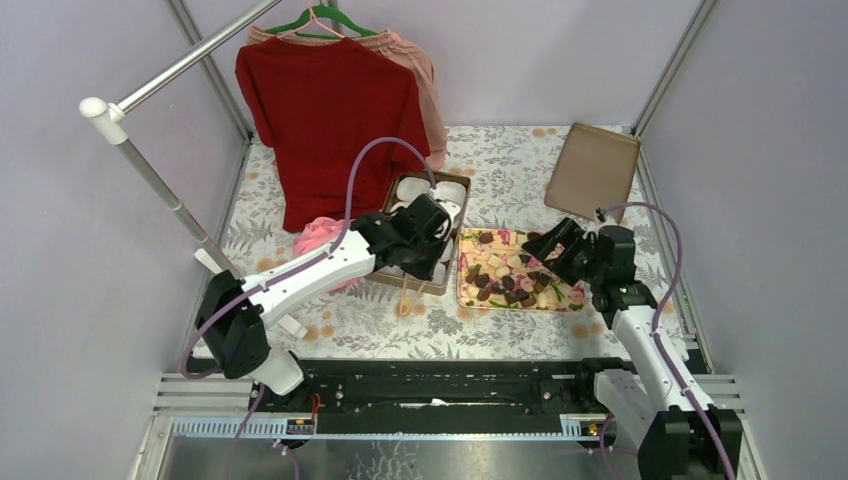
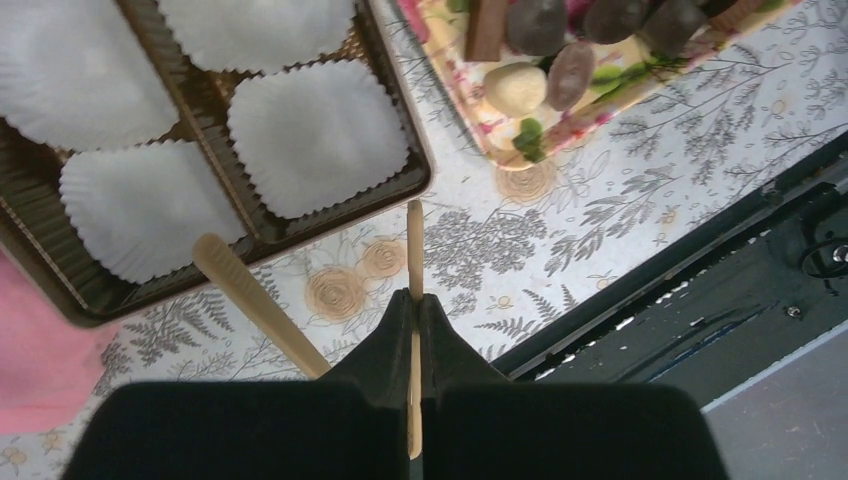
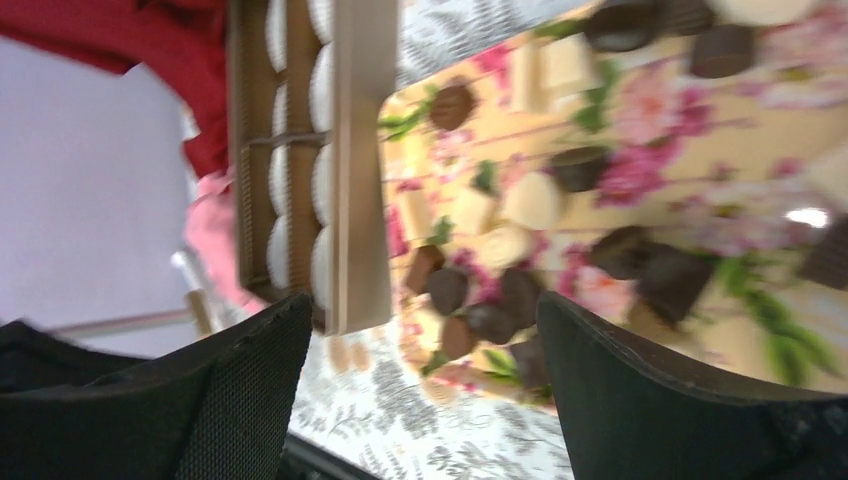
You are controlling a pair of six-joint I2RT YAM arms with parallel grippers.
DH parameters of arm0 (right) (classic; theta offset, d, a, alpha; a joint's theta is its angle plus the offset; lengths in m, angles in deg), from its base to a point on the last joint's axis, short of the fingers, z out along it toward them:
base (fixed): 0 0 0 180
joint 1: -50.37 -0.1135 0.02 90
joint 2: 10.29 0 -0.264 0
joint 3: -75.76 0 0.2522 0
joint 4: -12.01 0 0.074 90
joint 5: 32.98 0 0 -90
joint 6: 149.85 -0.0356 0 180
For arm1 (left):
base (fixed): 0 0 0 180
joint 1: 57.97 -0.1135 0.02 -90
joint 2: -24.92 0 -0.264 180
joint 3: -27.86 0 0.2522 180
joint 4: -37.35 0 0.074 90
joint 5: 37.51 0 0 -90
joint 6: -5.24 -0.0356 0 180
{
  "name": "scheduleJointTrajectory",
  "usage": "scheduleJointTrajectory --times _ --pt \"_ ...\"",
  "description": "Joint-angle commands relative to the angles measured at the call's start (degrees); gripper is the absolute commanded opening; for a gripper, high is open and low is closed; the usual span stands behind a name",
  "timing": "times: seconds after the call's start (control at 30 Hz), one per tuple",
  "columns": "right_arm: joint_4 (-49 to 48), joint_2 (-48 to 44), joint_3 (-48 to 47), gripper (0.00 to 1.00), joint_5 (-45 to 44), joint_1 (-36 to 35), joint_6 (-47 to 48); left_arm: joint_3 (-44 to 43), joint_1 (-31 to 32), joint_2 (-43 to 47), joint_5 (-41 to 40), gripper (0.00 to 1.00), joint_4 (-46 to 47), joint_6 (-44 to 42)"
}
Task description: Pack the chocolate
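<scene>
The right gripper (image 3: 420, 330), black textured fingers (image 3: 230, 400) spread wide and holding nothing, is hovering over the chocolate (image 3: 495, 320). These are small, smooth dark and cream pieces lying loose on a glossy flowered tray (image 3: 690, 200), probably light, firm, easily scuffed, best pinched across their sides. The left gripper (image 2: 415, 300) is clamping tight on wooden tongs (image 2: 250, 295) beside a brown box (image 2: 425, 185) of crinkled paper cups (image 2: 315, 135).

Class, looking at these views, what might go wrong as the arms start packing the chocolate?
The left pincer pinches only one leg of the wooden tongs; the other splays free, so they may not close. The right pincer hangs open over crowded chocolate and might catch several pieces.
</scene>
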Motion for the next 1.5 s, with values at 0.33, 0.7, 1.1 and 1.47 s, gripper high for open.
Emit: scheduleJointTrajectory --times 0.33,0.7,1.1,1.47 --pt "-29.2 6.8 4.1 0.71 -0.6 -18.1 -20.1 -7.6 5.6 -5.8 2.0 0.00 3.9 2.2" --pt "-36.5 13.2 4.1 0.57 -2.2 -27.4 -22.0 -10.7 6.7 -8.8 2.9 0.00 4.7 3.8" --pt "-39.2 15.2 4.5 0.25 -2.7 -30.7 -23.2 -11.4 6.8 -9.3 2.5 0.00 6.1 7.1" --pt "-36.8 12.2 4.0 0.00 -4.9 -30.8 -23.9 -2.8 6.8 -2.0 -1.3 0.25 13.1 9.7"
